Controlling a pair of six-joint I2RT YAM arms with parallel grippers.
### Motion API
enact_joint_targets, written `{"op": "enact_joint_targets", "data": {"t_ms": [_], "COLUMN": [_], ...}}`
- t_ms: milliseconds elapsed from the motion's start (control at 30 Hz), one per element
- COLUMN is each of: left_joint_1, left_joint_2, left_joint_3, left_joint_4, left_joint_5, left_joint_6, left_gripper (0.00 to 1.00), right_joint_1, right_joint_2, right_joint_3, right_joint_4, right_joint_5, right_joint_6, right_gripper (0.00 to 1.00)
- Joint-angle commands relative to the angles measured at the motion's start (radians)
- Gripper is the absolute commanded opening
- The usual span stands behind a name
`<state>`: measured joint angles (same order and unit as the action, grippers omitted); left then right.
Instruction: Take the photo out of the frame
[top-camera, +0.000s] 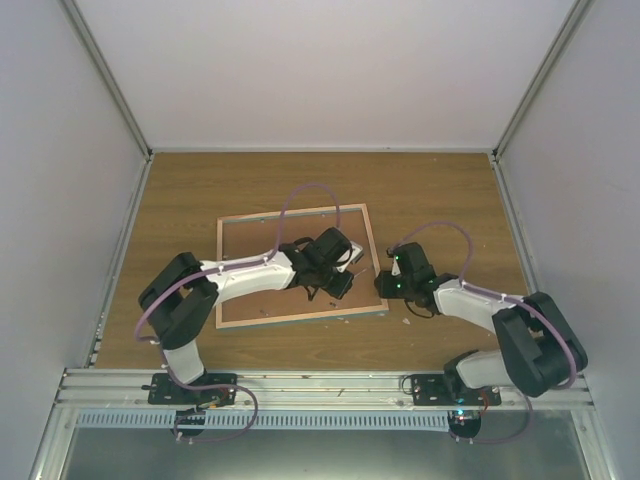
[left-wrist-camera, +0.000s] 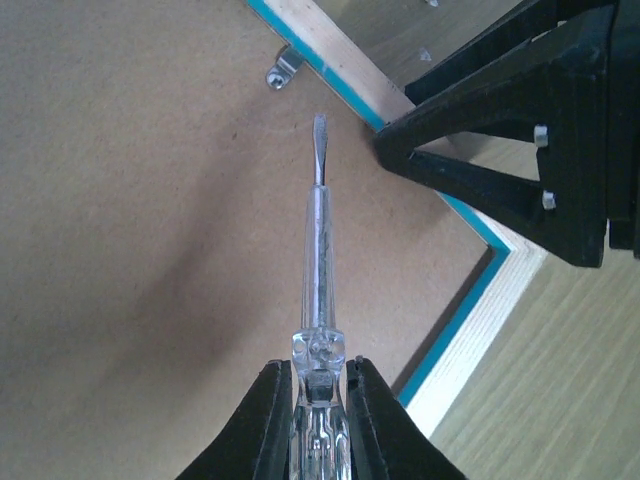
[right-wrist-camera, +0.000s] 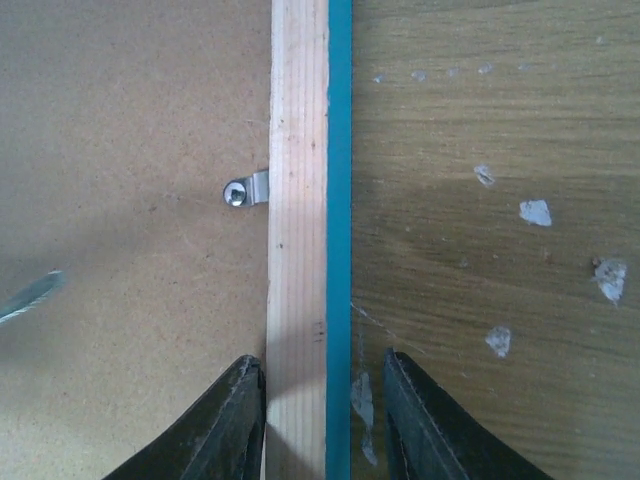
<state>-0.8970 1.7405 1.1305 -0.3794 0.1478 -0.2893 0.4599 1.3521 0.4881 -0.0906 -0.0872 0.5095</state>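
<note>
The frame (top-camera: 290, 212) lies face down on the table, its brown fibreboard back (left-wrist-camera: 150, 250) up inside pale wood edging (right-wrist-camera: 298, 200) with a turquoise side. The photo is hidden under the back panel. My left gripper (left-wrist-camera: 318, 375) is shut on a clear-handled screwdriver (left-wrist-camera: 318, 270). The blade tip hovers over the panel, just short of a small metal clip (left-wrist-camera: 285, 68) at the frame's right edge. My right gripper (right-wrist-camera: 325, 375) is open astride that right edge, one finger over the panel and one over the table, with a gap beside the turquoise side. The same clip (right-wrist-camera: 245, 190) sits ahead of it.
The wooden table (right-wrist-camera: 480, 300) beside the frame carries small white flecks. White walls enclose the table on three sides. The right gripper's black body (left-wrist-camera: 520, 160) stands close to the screwdriver's tip. The screwdriver's blade tip (right-wrist-camera: 30, 295) shows at the left edge of the right wrist view.
</note>
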Motion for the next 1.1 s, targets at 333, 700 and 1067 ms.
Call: {"op": "enact_joint_targets", "data": {"t_ms": [333,700,1067], "left_joint_1": [-0.008,-0.008,-0.003], "left_joint_2": [0.166,0.235,0.244], "left_joint_3": [0.135,0.202,0.207], "left_joint_4": [0.007,-0.017,-0.037], "left_joint_5": [0.029,-0.001,-0.081], "left_joint_6": [0.044,0.030,-0.028], "left_gripper": [0.00,0.00,0.00], "right_joint_1": [0.008,0.008,0.008], "right_joint_2": [0.051,0.052,0.058], "right_joint_3": [0.009,-0.005,-0.007], "right_joint_4": [0.065,0.076,0.080], "right_joint_5": [-0.010,-0.032,-0.046], "right_joint_6": [-0.017,-0.014,-0.011], "right_gripper": [0.20,0.11,0.10]}}
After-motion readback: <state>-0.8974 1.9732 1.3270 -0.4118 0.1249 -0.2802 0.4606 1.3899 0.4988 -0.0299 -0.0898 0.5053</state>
